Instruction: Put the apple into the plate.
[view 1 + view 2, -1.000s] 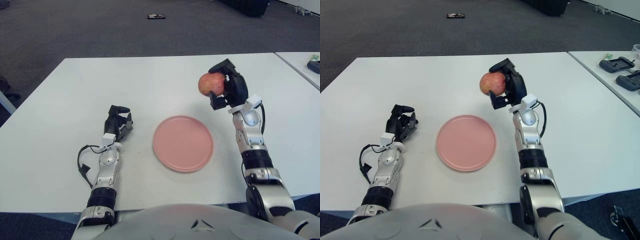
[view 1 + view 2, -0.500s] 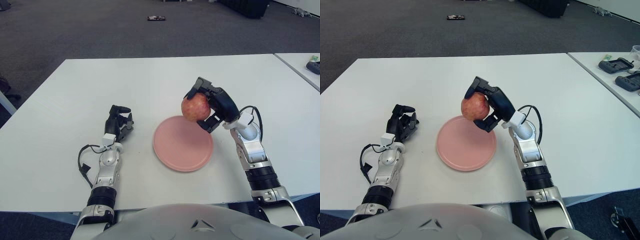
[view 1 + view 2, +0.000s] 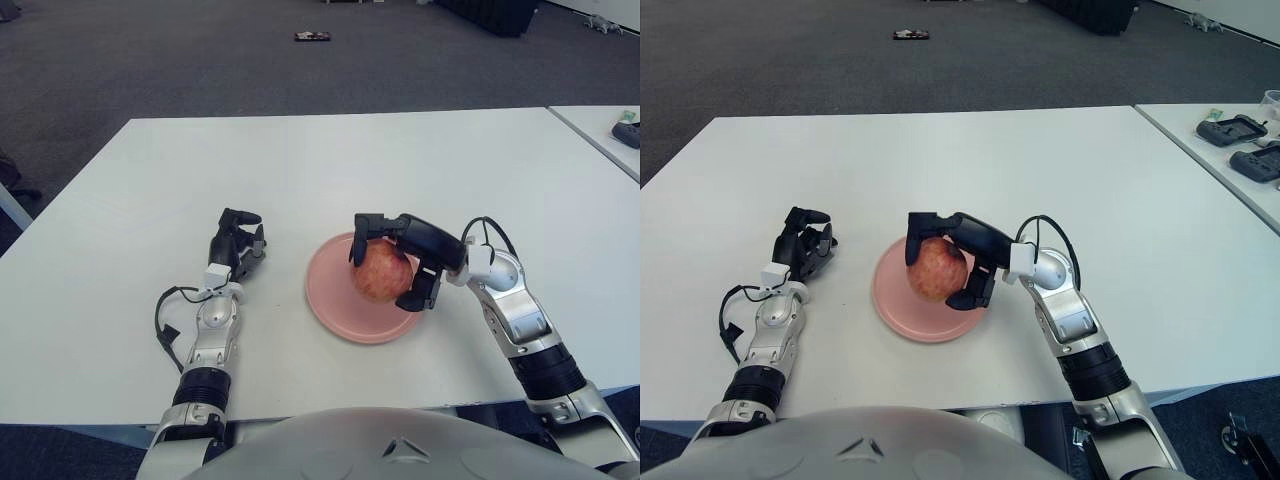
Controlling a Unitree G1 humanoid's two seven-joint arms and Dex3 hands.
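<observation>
Reaching in from the right, the right hand (image 3: 405, 262) holds the apple (image 3: 380, 272) over the middle of the pink plate (image 3: 330, 300), its fingers (image 3: 366, 224) curled over the apple's far side and top while another presses its near right side. Whether the apple touches the plate I cannot tell. It lies left of the palm, so letting go should mean spreading the fingers and drawing back rightward. Being round, it has no long axis and may roll once freed. The plate holds nothing else. The left hand (image 3: 236, 247) rests on the counter (image 3: 300, 160), left of the plate, fingers curled and empty.
</observation>
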